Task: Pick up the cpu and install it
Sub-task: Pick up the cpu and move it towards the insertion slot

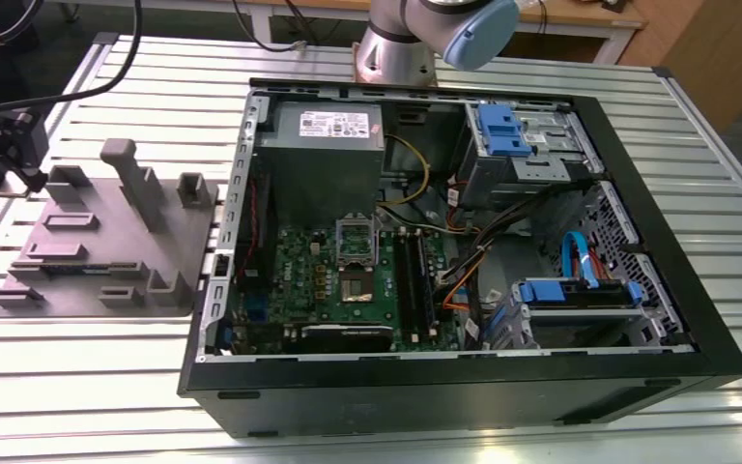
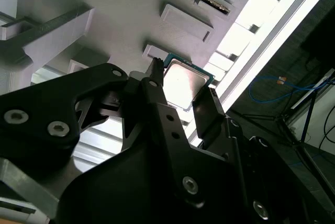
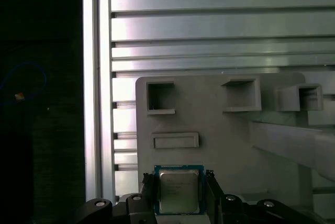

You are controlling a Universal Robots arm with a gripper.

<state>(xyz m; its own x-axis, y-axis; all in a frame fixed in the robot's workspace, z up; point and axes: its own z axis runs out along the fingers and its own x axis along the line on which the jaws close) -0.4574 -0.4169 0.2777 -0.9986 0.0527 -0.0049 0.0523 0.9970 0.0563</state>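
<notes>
CPU look: small flat sq chip, silvery top w/ green rim.
CPU loc: betw the black fingers, at the edge of the grey fixture plate; lifted off it.
Gripper: clamped on cpu, a finger on each opp. side.
PC case: open, on ext view's right, apart from plate; holds motherboard, grey box, blue drive bays, cables.
Arm: base behind case; wrist out over plate at ext view's left.
</notes>
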